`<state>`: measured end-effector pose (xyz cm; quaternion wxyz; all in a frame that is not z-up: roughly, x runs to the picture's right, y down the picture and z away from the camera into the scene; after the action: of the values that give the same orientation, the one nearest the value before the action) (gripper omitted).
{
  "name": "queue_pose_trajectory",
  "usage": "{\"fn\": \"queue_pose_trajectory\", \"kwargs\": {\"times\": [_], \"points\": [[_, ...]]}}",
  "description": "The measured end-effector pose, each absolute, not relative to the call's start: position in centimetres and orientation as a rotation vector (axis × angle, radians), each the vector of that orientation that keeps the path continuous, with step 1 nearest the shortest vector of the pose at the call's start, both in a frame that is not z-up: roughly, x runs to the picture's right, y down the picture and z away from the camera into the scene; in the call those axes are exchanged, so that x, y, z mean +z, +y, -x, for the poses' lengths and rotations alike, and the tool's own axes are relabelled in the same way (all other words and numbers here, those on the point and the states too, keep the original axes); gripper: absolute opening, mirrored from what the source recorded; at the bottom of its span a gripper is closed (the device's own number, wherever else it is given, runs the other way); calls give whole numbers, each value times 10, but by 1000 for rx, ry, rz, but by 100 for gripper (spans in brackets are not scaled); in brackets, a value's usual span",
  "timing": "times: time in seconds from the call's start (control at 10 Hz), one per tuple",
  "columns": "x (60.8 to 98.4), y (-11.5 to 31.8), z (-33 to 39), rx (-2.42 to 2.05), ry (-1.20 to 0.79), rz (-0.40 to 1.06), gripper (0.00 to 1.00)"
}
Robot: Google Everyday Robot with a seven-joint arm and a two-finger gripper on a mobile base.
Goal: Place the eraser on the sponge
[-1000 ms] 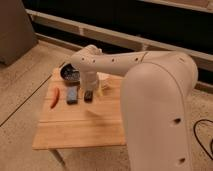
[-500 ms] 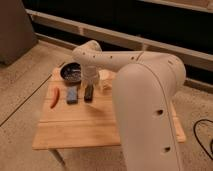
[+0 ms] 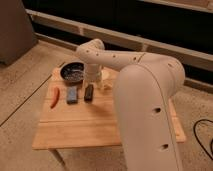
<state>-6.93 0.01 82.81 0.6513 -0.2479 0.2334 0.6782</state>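
Gripper [image 3: 93, 80] hangs just over the eraser [image 3: 89, 92], jaws apart — nothing held. Eraser lies flat on the tabletop [image 3: 95, 125] just beside the sponge [image 3: 72, 94], on the side away from the pepper [image 3: 54, 97] — bowl [image 3: 73, 72] behind them.

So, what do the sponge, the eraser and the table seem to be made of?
Sponge: likely soft foam; flat blue-grey pad, matte, no shine.
Eraser, close under the end effector: probably rubber; dull black block.
Table: wood; pale planks with visible seams and a slight sheen.
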Motion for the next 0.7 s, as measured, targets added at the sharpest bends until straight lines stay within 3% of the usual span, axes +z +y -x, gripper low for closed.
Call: {"fn": "queue_pose_trajectory", "kwargs": {"times": [0.7], "points": [[848, -36, 83, 1528, 443, 534, 65]]}}
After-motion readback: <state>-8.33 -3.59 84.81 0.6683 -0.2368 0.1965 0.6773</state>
